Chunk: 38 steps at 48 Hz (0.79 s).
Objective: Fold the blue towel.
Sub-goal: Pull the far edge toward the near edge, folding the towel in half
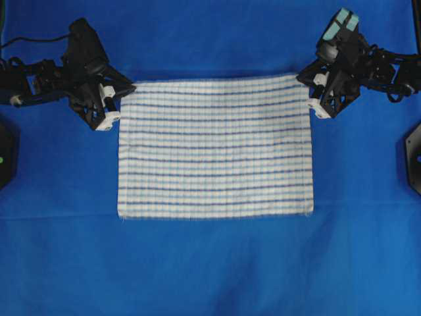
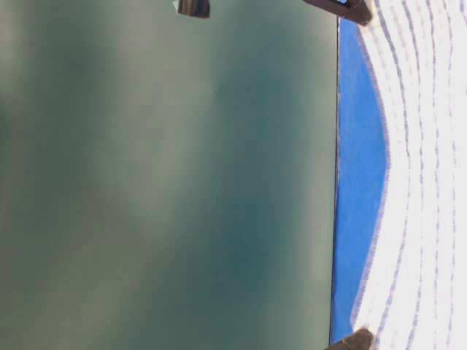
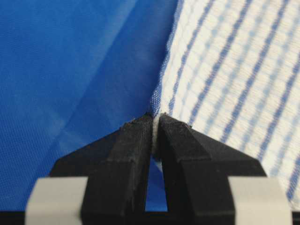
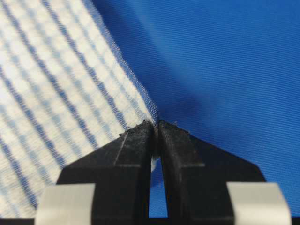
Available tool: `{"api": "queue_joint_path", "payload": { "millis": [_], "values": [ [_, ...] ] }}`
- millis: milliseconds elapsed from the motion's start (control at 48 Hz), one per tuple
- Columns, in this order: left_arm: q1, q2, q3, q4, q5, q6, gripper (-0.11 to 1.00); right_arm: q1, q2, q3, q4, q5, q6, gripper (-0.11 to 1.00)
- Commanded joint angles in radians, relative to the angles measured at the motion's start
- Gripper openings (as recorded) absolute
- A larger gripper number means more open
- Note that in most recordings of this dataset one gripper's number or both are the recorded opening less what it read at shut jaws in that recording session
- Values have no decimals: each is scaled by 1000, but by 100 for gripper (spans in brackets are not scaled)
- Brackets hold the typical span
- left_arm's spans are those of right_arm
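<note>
Striped blue towel [image 1: 216, 150], far corners lifted

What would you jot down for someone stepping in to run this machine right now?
Left gripper: shut on the striped towel's far left corner.
Right gripper: shut on the far right corner.
The towel is spread out, unfolded, on the plain blue cloth, its far corners pinched.
Done: both far corners pinched.
Left: probably lift them together, carry them over to the near edge, then release.
</note>
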Motion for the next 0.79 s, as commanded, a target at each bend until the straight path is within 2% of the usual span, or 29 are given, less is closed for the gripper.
{"api": "queue_joint_path", "payload": {
  "millis": [0, 229, 417, 604, 771],
  "values": [
    [-17, -37, 5, 2, -3, 0, 3, 17, -46, 5, 2, 0, 5, 7],
    [-98, -101, 31, 2, 35, 5, 3, 133, -150, 29, 17, 72, 11, 7],
    [-213, -169, 67, 3, 52, -2, 3, 255, -249, 46, 46, 163, 15, 7],
    [-336, -219, 87, 3, 52, -17, 3, 344, -308, 72, 52, 212, 58, 7],
    [-416, -221, 84, 3, 49, -21, 3, 423, -339, 87, 52, 225, 100, 7]
  ]
}}
